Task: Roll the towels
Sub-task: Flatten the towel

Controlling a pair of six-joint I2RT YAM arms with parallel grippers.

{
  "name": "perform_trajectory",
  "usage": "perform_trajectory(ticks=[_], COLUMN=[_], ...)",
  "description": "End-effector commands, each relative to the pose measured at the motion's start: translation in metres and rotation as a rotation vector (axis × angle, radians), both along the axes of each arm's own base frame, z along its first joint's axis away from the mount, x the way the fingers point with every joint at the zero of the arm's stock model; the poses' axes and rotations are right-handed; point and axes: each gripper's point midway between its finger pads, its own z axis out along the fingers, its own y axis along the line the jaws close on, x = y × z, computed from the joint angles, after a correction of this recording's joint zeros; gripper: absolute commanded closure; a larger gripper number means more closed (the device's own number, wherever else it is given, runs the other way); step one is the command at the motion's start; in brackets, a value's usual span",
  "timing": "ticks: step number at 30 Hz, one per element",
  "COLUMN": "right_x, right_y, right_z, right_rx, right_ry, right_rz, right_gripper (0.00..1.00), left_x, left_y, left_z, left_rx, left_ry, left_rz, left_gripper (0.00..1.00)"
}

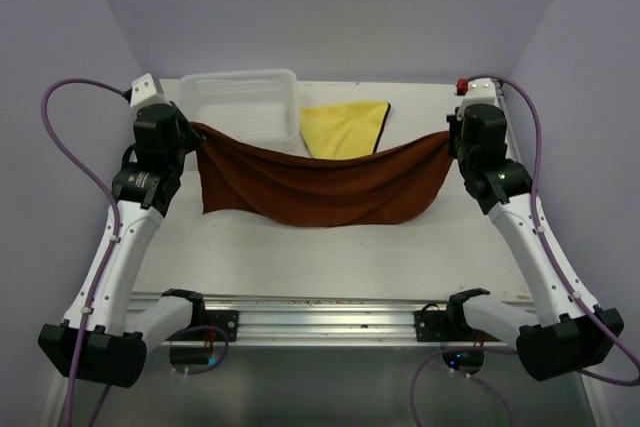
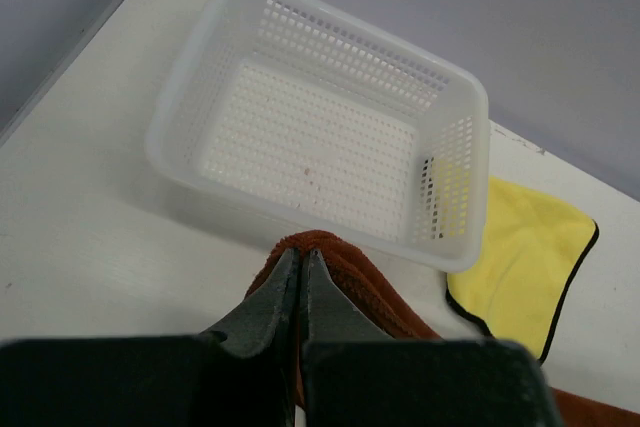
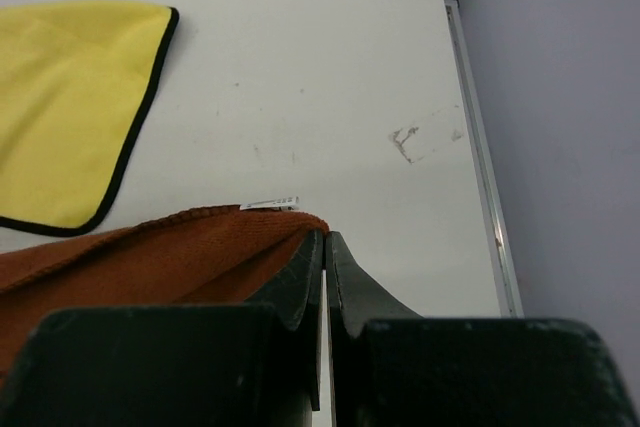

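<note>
I have the left gripper (image 2: 301,265) pinched fully closed on one top corner of the rust-brown towel (image 1: 320,187). The right gripper (image 3: 325,243) is clamped just as tight on the opposite corner, right beside the small white label (image 3: 270,204). The cloth hangs between the two sets of fingers in a slack curve, and its lower part seems to rest on the table (image 1: 330,257) on my side of both grips.

The yellow towel (image 1: 345,127) lies flat beyond the fingers, roughly between them and nearer the right pair. The white mesh basket (image 2: 320,117) sits just ahead of the left fingertips.

I read this step as spreading the brown towel out flat before any rolling starts. To do it well, I want to ease the two grips apart evenly until the sag goes out of the top edge, without pulling so hard that the thin pinch slips off a corner. Then I would draw both corners back toward me, away from the basket and the yellow cloth, so nothing overlaps. Both sides should come down level and together, letting the cloth settle from its low edge upward. I would let go only once the towel lies smooth, because a wrinkle now will skew the roll later
</note>
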Motion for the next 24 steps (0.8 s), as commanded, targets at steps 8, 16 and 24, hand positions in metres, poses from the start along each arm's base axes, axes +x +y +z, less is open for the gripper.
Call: perform_trajectory(ticks=[8, 16, 24], right_x=[-0.001, -0.055, -0.098], right_y=[0.001, 0.001, -0.006], right_z=[0.067, -0.040, -0.096], right_rx=[0.014, 0.092, 0.204], right_ry=[-0.235, -0.090, -0.018], right_rz=[0.043, 0.057, -0.027], right_gripper=[1.00, 1.00, 1.00], left_x=[0.006, -0.041, -0.086], left_y=[0.012, 0.009, 0.020], left_z=[0.061, -0.067, -0.139], left_rx=[-0.060, -0.140, -0.219], left_ry=[-0.207, -0.022, 0.050], left_rz=[-0.014, 0.006, 0.128], left_gripper=[1.00, 1.00, 1.00])
